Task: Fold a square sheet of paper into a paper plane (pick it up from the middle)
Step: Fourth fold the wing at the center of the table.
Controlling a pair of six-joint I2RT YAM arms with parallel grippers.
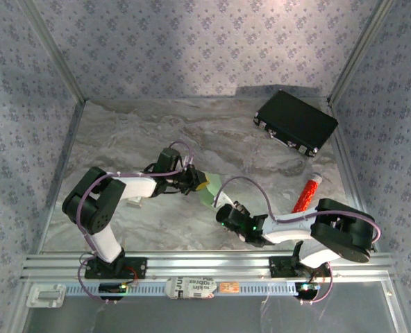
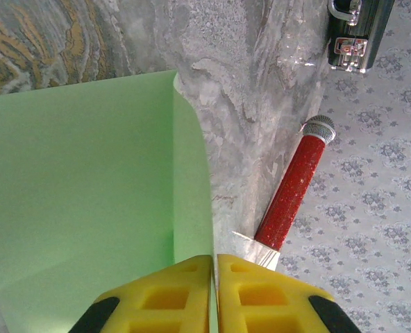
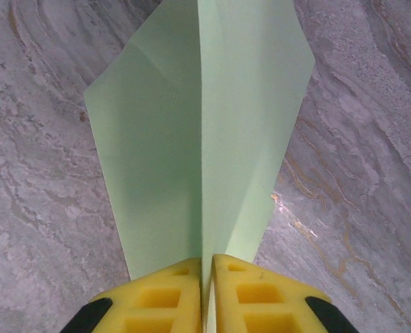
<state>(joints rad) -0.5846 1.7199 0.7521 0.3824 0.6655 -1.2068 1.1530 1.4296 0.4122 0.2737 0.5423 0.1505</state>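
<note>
Paper sheet [image 1: 211, 191], pale green and creased, sits between the two grippers, well apart from the black case [image 1: 296, 123], nearer the arm bases and to its left in the top view. The left gripper [image 1: 201, 182] grips it on the side away from the case; in the left wrist view its yellow fingers [image 2: 167, 295] are pressed together on the sheet's edge, with a broad flat panel [image 2: 80, 194] and a narrower curling flap beside a straight fold. The right gripper [image 1: 219, 207] holds the nearer end; in its wrist view the fingers [image 3: 250, 295] are clamped on a centre crease, from which the paper [image 3: 164, 152] spreads in two sloping flaps above the marbled tabletop [image 3: 46, 208]. A red glittery cylinder [image 1: 307, 194] lies on the tabletop [image 1: 136, 139] nearer the arm bases than the case, between the case and the right arm.
</note>
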